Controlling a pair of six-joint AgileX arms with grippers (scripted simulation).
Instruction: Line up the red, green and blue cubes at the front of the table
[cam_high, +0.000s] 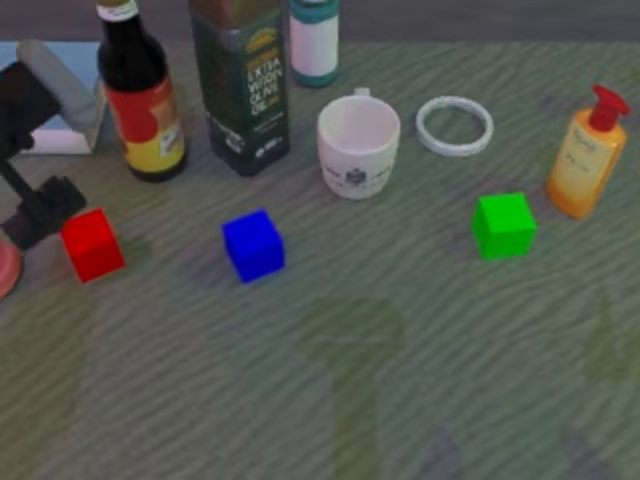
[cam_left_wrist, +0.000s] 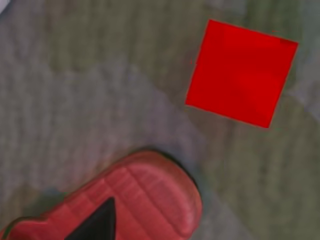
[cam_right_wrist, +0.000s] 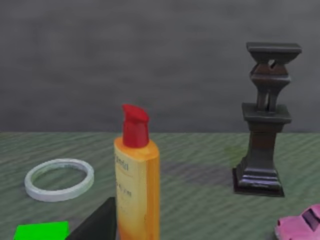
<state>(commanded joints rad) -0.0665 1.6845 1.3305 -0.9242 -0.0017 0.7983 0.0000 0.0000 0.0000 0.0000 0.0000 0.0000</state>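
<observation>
Left gripper (cam_high: 45, 210) sits just beside the red cube (cam_high: 92, 244); whether its fingers are spread I cannot tell. Landmark: white mug (cam_high: 358, 145). Red lies far to its left, blue cube (cam_high: 253, 244) nearer left, green cube (cam_high: 503, 225) right. Cubes look light, rigid, glossy-slick; grip opposite flat faces. Equal sides, no long axis; red sits slightly turned.

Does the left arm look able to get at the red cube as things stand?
Probably yes. The left claw sits right beside the red cube at the table's left edge, and the cube's top is uncovered in the left wrist view. A red shoe-like object lies close by but apart from the cube.
</observation>
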